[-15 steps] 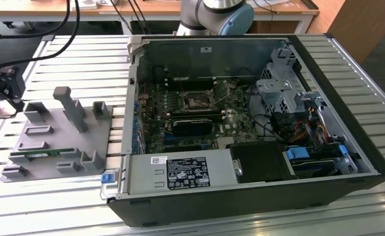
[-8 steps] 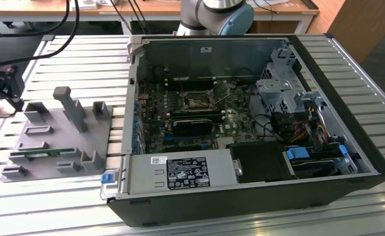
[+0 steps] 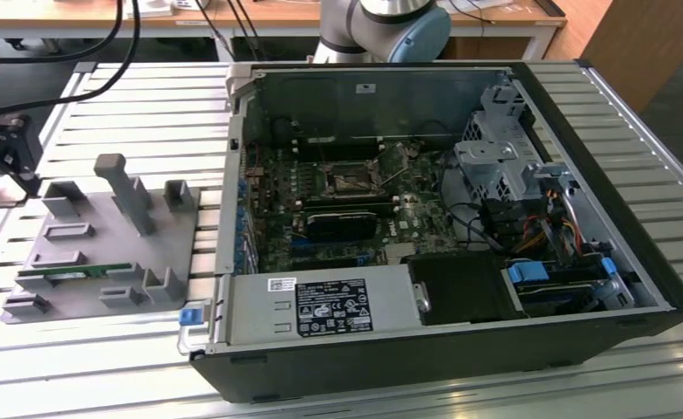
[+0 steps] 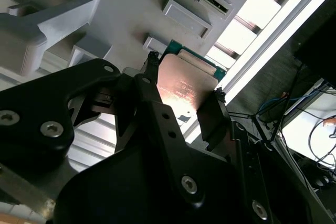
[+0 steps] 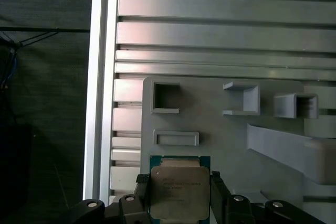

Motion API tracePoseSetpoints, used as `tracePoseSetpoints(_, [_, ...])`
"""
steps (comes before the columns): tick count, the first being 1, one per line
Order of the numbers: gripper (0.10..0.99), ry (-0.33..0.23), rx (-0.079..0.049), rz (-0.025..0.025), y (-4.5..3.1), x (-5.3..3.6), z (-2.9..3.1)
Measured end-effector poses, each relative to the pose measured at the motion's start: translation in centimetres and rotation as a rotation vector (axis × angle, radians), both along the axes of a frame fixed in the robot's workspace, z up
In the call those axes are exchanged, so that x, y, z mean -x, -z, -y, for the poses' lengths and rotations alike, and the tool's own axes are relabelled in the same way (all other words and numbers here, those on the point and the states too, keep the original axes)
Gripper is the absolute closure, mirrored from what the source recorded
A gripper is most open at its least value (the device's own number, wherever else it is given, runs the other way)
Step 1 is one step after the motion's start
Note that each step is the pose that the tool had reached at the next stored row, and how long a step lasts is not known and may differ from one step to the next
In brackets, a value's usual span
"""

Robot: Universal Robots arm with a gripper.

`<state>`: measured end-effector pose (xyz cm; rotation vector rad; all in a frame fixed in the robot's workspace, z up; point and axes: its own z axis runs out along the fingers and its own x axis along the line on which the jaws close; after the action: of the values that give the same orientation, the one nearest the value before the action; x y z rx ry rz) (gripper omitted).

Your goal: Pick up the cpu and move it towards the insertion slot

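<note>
The cpu, a flat silver square with a thin green rim, sits between the two black fingers of my gripper, which is shut on its opposite edges. In the first wrist view the cpu hangs over the near corner of the grey fixture plate, with the gripper around it. In the exterior view the gripper is at the far left, holding the cpu just left of the fixture plate. The insertion slot is a black square socket in a metal frame on the motherboard, well to the exterior view's right.
The open computer case lies on the slatted aluminium table; its wall stands between plate and motherboard. The plate carries raised grey holders and a green memory stick. A power supply and cables fill the case's nearer side.
</note>
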<state>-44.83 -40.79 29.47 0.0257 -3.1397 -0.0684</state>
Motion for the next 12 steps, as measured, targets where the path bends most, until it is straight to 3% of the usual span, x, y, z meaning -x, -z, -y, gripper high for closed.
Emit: tracePoseSetpoints(12, [0.545, 0.0, 0.0, -0.0001, -0.85, 0.0, 0.0])
